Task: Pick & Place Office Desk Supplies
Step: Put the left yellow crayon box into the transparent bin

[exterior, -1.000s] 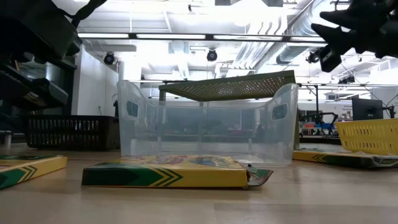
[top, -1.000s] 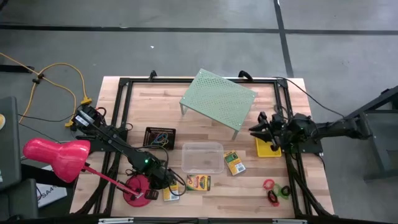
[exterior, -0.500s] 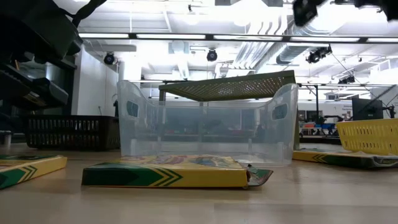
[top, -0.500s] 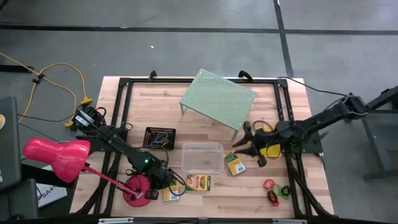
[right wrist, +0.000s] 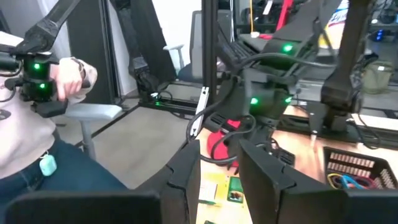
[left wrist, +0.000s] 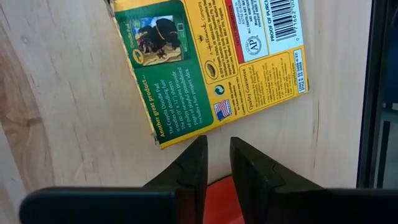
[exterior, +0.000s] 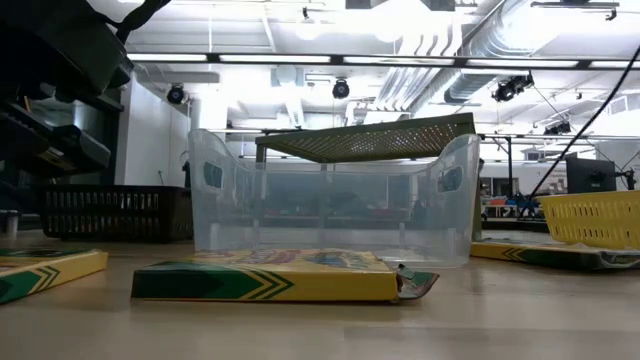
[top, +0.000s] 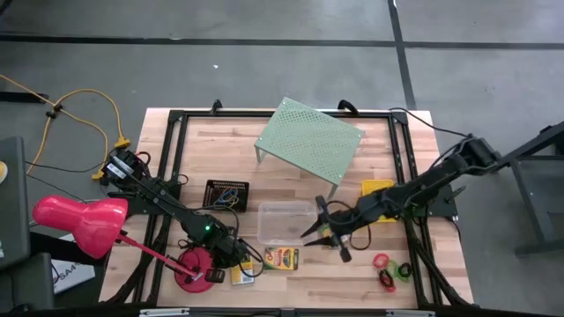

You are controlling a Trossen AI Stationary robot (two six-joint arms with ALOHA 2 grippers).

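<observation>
My right claw (top: 324,234) has swung out fast from over the yellow basket (top: 377,188) at the table's right edge and now hangs above the middle of the table, just right of the clear tub (top: 284,222). Its fingers are slightly apart and hold nothing. A second ago it sat back over the basket; half a second ago it was halfway across. Where it hangs now, it covers the spot where a small green-and-yellow box lay beside the tub, so I cannot see that box from above. I judge the reach is aimed at the box in front of the tub, and the next step would be to lower and close on it.

My left claw (left wrist: 217,163) waits low at the front left, near the lamp's red base (top: 195,267), with its fingers close together and only a narrow gap between them, gripping nothing. Another card box (left wrist: 208,61) lies flat just ahead of its tips, apart from them.

Nothing else has shifted. One box (top: 280,258) lies in front of the tub, the little rings (top: 390,269) sit at the front right, and the black mesh tray (top: 226,194) with coloured bands stands left of the tub. The tub looks empty.
</observation>
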